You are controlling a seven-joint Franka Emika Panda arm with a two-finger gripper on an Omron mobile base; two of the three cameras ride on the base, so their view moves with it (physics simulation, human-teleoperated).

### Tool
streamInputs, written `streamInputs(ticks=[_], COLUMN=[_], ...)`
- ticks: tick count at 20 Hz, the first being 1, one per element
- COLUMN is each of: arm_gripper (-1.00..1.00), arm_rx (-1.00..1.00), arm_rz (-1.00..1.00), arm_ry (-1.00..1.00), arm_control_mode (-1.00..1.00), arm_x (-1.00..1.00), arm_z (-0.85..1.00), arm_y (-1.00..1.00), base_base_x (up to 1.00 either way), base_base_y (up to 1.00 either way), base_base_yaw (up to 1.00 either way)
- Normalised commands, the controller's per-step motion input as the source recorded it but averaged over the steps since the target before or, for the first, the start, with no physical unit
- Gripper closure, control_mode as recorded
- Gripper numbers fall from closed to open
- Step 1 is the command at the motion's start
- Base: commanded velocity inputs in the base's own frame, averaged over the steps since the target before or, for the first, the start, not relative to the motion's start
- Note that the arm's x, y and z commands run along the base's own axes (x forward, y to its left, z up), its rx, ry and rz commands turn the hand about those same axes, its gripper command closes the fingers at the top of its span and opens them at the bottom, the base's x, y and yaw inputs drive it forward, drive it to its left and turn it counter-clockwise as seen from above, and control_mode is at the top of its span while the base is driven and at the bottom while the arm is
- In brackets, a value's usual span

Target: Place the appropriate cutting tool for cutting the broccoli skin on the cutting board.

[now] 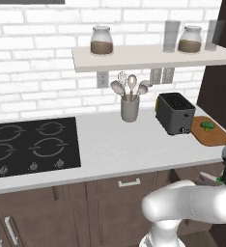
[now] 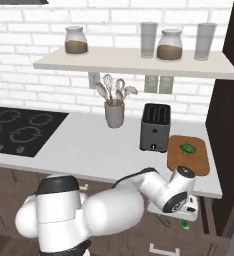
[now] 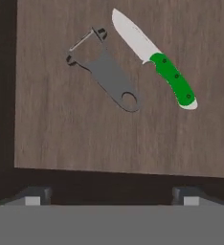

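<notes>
The cutting tool (image 3: 154,60), a knife with a bright green handle and a pale blade, lies flat on the wooden floor of an open drawer (image 3: 61,139), its blade pointing up-left in the hand view. My gripper (image 3: 111,200) hangs above the drawer, open, with nothing between its fingertips (image 3: 33,197), and the knife lies ahead and to the right of it. Up on the counter at the right sits the orange-brown cutting board (image 2: 196,164) with the small broccoli (image 2: 188,149) resting on it. From the left base view, the board (image 1: 217,139) and broccoli (image 1: 207,126) are at the far right.
A dark grey peeler (image 3: 104,74) lies just left of the knife in the drawer. A black toaster (image 2: 154,127) stands directly left of the board, with a utensil holder (image 2: 114,114) further left. The stove (image 1: 30,144) is at the left. A shelf (image 2: 139,65) with jars hangs above.
</notes>
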Motion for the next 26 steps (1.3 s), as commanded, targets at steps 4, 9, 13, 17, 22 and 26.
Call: streamInputs(ticks=[4, 9, 13, 17, 22, 26], arm_gripper=[-1.0, -1.0, -1.0, -1.0, -1.0, -1.0], arm_rx=[0.0, 0.0, 0.0, 0.0, 0.0, 0.0], arm_rz=[0.02, 0.03, 0.03, 0.03, 0.02, 0.01], arm_ry=[0.12, 0.07, 0.01, 0.08, 0.12, 0.12], arm_control_mode=[-1.0, -1.0, -1.0, -1.0, -1.0, -1.0], arm_x=[0.38, 0.01, -0.51, -0.51, -0.56, -0.68], arm_z=[-0.47, -0.4, -0.27, -0.2, -0.07, 0.0], arm_y=[-0.02, 0.0, 0.0, 0.0, 0.0, 0.0], base_base_x=[0.0, 0.0, 0.0, 0.0, 0.0, 0.0], base_base_y=[0.0, 0.0, 0.0, 0.0, 0.0, 0.0], base_base_yaw=[0.0, 0.0, 0.0, 0.0, 0.0, 0.0])
